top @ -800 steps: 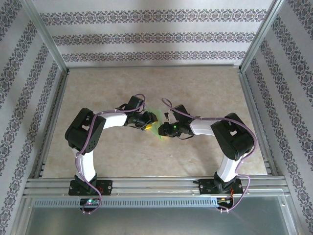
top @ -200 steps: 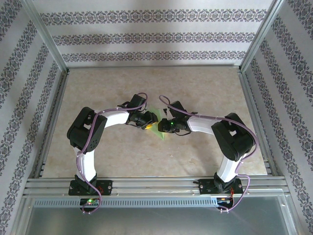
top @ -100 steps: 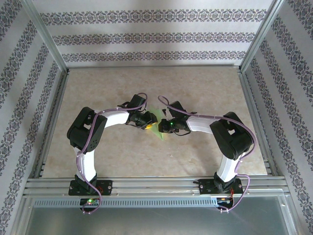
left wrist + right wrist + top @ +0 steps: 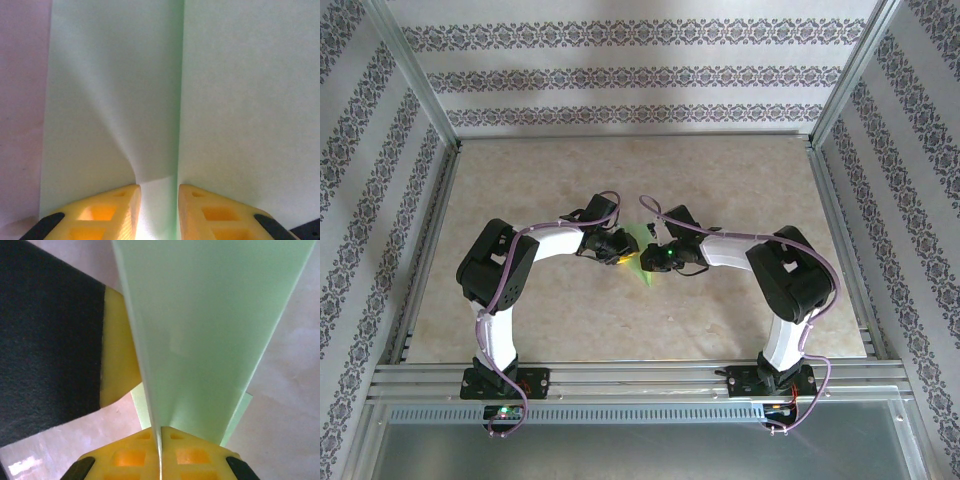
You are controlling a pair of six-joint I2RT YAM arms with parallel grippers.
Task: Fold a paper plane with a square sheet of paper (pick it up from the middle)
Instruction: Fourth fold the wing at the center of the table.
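The light green sheet of paper (image 4: 643, 266) is held up between the two grippers at the table's middle, folded along a straight crease. My right gripper (image 4: 161, 429) is shut on the folded paper (image 4: 200, 330), pinching its edge between the yellow fingertips. My left gripper (image 4: 159, 187) is open. Its yellow fingers (image 4: 115, 207) stand a little apart, with the paper (image 4: 240, 100) and its crease running into the gap. In the top view the left gripper (image 4: 623, 255) and right gripper (image 4: 653, 252) almost meet. I cannot tell whether the fold has the paper plane's shape.
The beige table (image 4: 720, 170) is fenced by aluminium rails (image 4: 840, 240) and patterned walls. In the right wrist view the left gripper's yellow finger (image 4: 117, 350) and black body (image 4: 45, 340) stand close at the left of the paper.
The right gripper has closed on the paper and shifted slightly left. The left gripper's jaws have narrowed around the fold. The paper has stayed between them.
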